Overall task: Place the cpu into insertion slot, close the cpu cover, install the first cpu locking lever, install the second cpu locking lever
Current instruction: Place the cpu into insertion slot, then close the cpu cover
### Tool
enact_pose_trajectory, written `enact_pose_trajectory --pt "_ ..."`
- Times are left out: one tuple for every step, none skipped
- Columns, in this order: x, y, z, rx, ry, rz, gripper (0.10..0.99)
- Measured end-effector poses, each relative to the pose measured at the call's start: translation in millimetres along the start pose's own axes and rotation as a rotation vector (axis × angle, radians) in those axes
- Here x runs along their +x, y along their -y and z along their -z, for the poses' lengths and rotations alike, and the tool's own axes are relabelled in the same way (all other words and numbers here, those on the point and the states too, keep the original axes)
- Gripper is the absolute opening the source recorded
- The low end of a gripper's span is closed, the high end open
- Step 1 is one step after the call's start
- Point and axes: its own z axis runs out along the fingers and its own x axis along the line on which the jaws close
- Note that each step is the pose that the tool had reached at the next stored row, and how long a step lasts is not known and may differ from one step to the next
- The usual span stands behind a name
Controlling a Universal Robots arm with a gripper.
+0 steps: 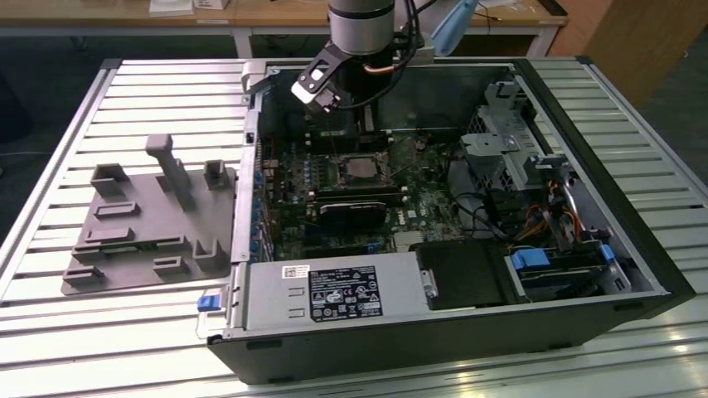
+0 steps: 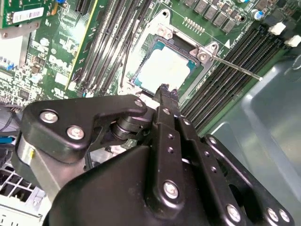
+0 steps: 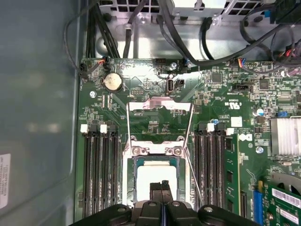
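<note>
The cpu (image 3: 146,175), a pale silvery square chip, lies flat in the insertion slot (image 3: 129,186) on the green board; the exterior view shows it mid-case (image 1: 361,168). The cpu cover (image 3: 160,105) stands swung open behind the socket, its thin frame tilted back from the hinge (image 3: 155,150). A thin locking lever (image 2: 235,66) sticks out beside the socket, unlatched. My gripper (image 3: 161,184) hangs just above the cpu's near edge in both wrist views (image 2: 164,88), black fingers shut together with nothing between them.
Long black memory slots (image 3: 101,174) flank the socket on both sides. Black cables (image 3: 188,28) run across the case's far end. A black card (image 1: 354,207), a power supply (image 1: 332,294) and drive bays (image 1: 520,157) crowd the case. A grey fixture block (image 1: 149,220) lies outside on the slatted table.
</note>
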Motion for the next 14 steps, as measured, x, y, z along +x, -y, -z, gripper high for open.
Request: enact_pose_trajectory --pt "0.0 0.0 0.0 0.000 0.0000 0.000 0.102" --pt "0.0 0.0 0.3 0.000 0.0000 0.000 0.102" --pt "0.0 0.0 0.6 0.000 0.0001 0.000 0.102" --pt "0.0 -0.1 0.6 0.000 0.0001 0.000 0.102" --pt "0.0 -0.1 0.6 0.000 0.0001 0.000 0.102" --pt "0.0 0.0 0.6 0.000 0.0001 0.000 0.102" --pt "0.0 -0.1 0.6 0.000 0.0000 0.000 0.102" --pt "0.0 -0.1 0.7 0.000 0.0001 0.000 0.102" --pt "0.0 -0.1 0.7 0.000 0.0000 0.000 0.102" --pt "0.0 -0.1 0.7 0.000 0.0001 0.000 0.102" --pt "0.0 -0.1 0.7 0.000 0.0000 0.000 0.102" --pt "0.0 -0.1 0.8 0.000 0.0004 0.000 0.102" --pt "-0.1 -0.1 1.4 0.000 0.0009 0.000 0.102" --pt "-0.1 -0.2 2.3 0.000 0.0009 0.000 0.102"
